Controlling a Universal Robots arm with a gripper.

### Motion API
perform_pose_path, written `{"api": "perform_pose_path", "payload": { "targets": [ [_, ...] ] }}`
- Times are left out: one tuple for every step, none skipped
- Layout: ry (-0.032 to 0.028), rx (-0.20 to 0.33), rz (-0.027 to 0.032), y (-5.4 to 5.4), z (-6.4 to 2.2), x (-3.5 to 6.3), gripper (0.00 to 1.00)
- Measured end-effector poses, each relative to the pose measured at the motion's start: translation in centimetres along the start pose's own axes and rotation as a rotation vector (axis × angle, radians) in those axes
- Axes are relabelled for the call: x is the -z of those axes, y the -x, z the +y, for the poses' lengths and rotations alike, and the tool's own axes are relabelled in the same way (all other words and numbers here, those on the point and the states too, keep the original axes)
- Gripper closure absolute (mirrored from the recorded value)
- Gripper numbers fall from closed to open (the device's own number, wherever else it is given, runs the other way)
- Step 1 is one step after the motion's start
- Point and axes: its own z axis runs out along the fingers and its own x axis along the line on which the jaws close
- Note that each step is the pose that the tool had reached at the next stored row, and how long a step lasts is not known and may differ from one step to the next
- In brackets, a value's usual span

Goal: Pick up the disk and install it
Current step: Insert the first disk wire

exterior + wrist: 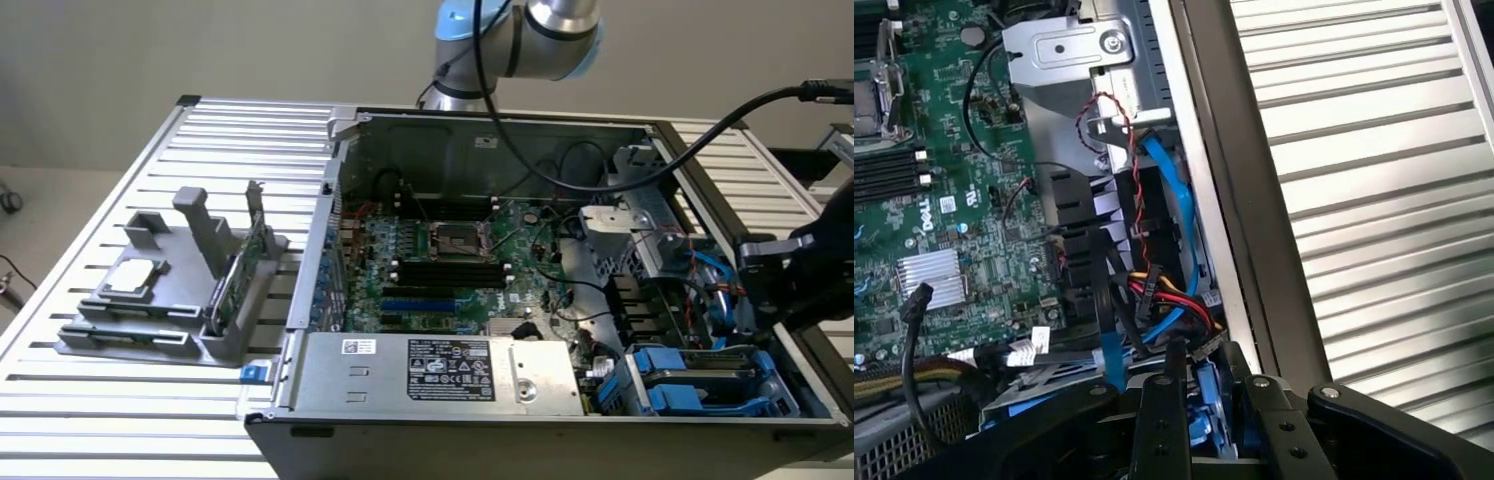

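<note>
Exterior view: disk (697,374) beneath hand (771,305)

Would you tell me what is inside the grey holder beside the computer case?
A square silver chip lies flat and a green circuit card stands on edge; the holder hides its lower edge.

Exterior view overlooks the computer case (441,150) (1224,200); wrist view looks closely inside it.

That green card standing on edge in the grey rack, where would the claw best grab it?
Probably by its top edge, coming straight down: the green card stands on edge in the grey rack, which holds its lower part, leaving the top free.
</note>
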Motion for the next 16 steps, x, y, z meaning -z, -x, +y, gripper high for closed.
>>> {"api": "perform_pose_path", "payload": {
  "targets": [
    [-0.0017, -0.010, -0.0011, 0.00, 0.00, -0.01, 0.72],
    [-0.0035, -0.021, -0.0022, 0.00, 0.00, -0.01, 0.72],
    [-0.0054, -0.032, -0.0034, -0.01, -0.01, -0.02, 0.72],
    [-0.0072, -0.043, -0.0045, -0.01, -0.01, -0.02, 0.72],
    [-0.0089, -0.053, -0.0055, -0.01, -0.01, -0.03, 0.72],
    [-0.0105, -0.063, -0.0065, -0.01, -0.01, -0.04, 0.72],
    [-0.0120, -0.072, -0.0074, -0.02, -0.02, -0.04, 0.72],
    [-0.0122, -0.078, -0.0080, -0.07, -0.03, -0.04, 0.72],
    [-0.0113, -0.081, -0.0083, -0.16, -0.05, -0.02, 0.72],
    [-0.0082, -0.083, -0.0078, -0.31, -0.09, 0.00, 0.72],
    [-0.0037, -0.085, -0.0067, -0.46, -0.12, 0.01, 0.72],
    [0.0001, -0.087, -0.0058, -0.60, -0.15, 0.02, 0.72],
    [0.0036, -0.090, -0.0052, -0.70, -0.19, -0.02, 0.72],
    [0.0065, -0.094, -0.0051, -0.71, -0.20, -0.08, 0.72],
    [0.0078, -0.102, -0.0064, -0.71, -0.21, -0.10, 0.72],
    [0.0078, -0.114, -0.0089, -0.72, -0.22, -0.13, 0.72]
  ]
}}
